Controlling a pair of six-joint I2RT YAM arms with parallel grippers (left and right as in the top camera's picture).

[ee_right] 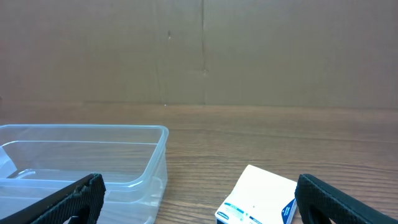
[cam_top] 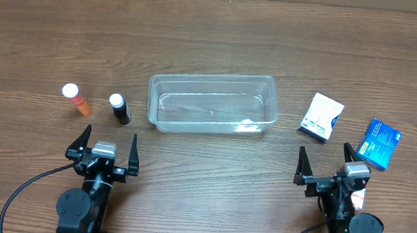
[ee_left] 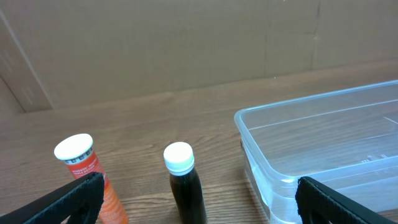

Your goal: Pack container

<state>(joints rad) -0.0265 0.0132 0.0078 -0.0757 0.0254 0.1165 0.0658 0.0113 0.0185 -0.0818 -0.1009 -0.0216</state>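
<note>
The clear container sits mid-table with nothing in it; it also shows in the left wrist view and the right wrist view. An orange tube with a white cap and a dark bottle with a white cap stand left of it. A white box and a blue box lie to its right. My left gripper is open and empty, just in front of the two bottles. My right gripper is open and empty, just in front of the white box.
The wooden table runs back to a brown cardboard wall. A cable trails from the left arm at the front edge.
</note>
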